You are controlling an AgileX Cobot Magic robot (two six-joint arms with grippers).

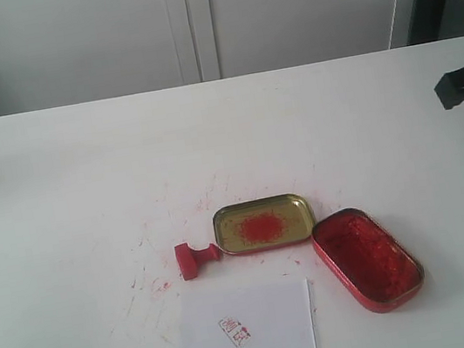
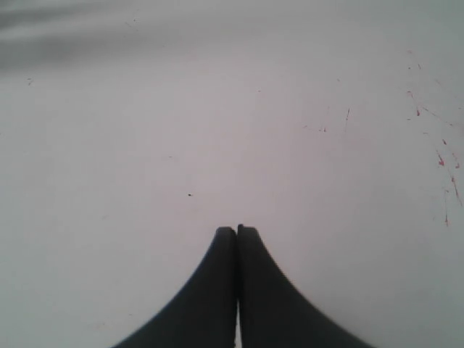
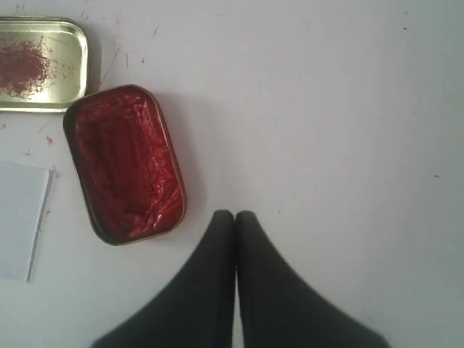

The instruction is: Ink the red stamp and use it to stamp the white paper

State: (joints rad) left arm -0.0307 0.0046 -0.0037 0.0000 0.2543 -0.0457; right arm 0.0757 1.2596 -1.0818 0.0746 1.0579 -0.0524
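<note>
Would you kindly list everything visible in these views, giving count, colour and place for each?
red stamp: one, red, lying on its side just left of the lid
gold lid: one, gold with a red smear, mid-table
red ink tin: one, red, open, right of the lid
white paper: one, white with a small red print, at the near edge, in front of the lid
table: one, white, red scratch marks
left pincer: one, black, shut, over bare table
right pincer: one, black, shut, beside the ink tin
</note>
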